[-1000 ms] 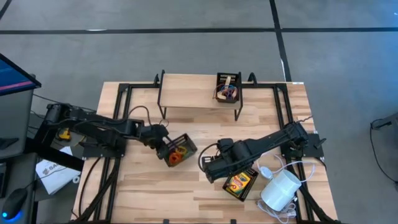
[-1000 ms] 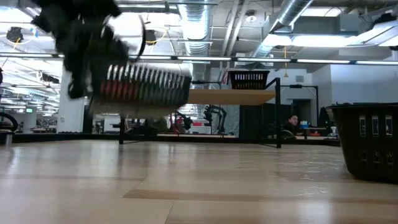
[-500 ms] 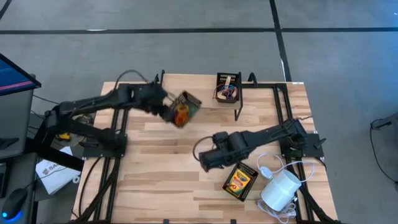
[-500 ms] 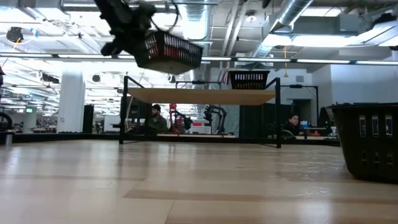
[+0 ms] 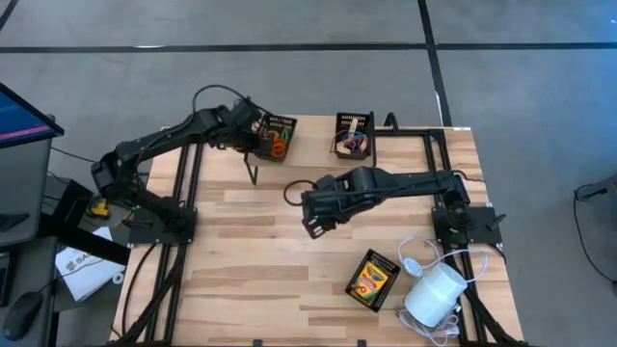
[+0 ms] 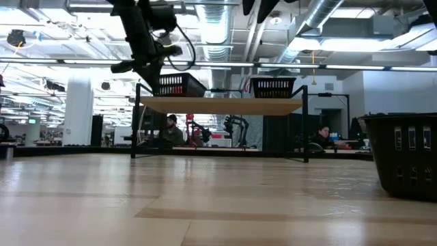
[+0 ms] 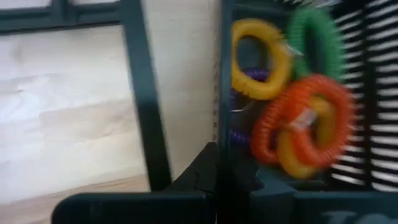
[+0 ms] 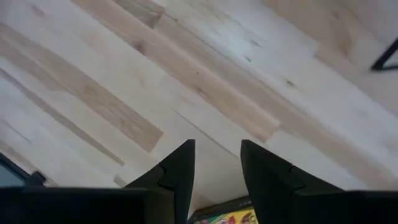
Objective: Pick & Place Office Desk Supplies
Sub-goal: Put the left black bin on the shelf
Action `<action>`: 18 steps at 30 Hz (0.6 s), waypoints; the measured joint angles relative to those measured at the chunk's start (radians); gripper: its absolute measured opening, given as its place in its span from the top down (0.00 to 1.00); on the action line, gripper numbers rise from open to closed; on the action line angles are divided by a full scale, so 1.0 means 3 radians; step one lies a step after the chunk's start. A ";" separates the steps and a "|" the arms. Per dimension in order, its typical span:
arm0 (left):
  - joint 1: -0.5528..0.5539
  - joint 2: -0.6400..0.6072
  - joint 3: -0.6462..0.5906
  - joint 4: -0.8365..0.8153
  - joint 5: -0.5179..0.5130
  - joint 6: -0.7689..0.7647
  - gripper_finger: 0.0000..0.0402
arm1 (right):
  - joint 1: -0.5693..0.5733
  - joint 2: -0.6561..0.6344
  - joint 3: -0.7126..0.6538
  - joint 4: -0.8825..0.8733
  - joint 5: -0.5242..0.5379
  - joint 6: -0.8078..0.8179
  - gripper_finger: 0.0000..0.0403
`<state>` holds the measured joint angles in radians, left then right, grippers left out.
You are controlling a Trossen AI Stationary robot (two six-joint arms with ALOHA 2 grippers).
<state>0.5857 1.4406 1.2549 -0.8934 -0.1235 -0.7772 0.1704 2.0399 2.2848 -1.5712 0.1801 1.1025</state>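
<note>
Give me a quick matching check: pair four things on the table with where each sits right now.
Things:
1. mesh tray with coloured loops
2. second mesh tray
3. crayon box
4. white cylinder

Places:
A. in a black mesh tray on the table, beside the white cylinder
B. at the table's near right corner, with a cord
C. held by the left gripper at the shelf's left end
D. on the raised shelf, toward its right end

Pairs: 1-C, 2-D, 3-A, 4-B

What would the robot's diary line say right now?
left gripper: shut on mesh tray of coloured loops, on shelf | right gripper: open, empty, above table
</note>
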 joint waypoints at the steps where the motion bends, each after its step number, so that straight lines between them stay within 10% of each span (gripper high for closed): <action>1: -0.0025 0.0039 0.0001 -0.0040 -0.0067 -0.0062 1.00 | -0.0009 -0.0001 0.0015 0.0001 0.0000 -0.0073 0.69; 18: -0.0187 -0.0349 -0.0001 0.0115 -0.0464 -0.0078 0.77 | 0.0080 -0.0071 0.0031 0.0000 -0.0007 -0.0387 0.69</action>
<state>0.5297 1.3360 1.2545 -0.8588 -0.2626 -0.8005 0.1944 2.0186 2.2940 -1.5711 0.1781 0.9863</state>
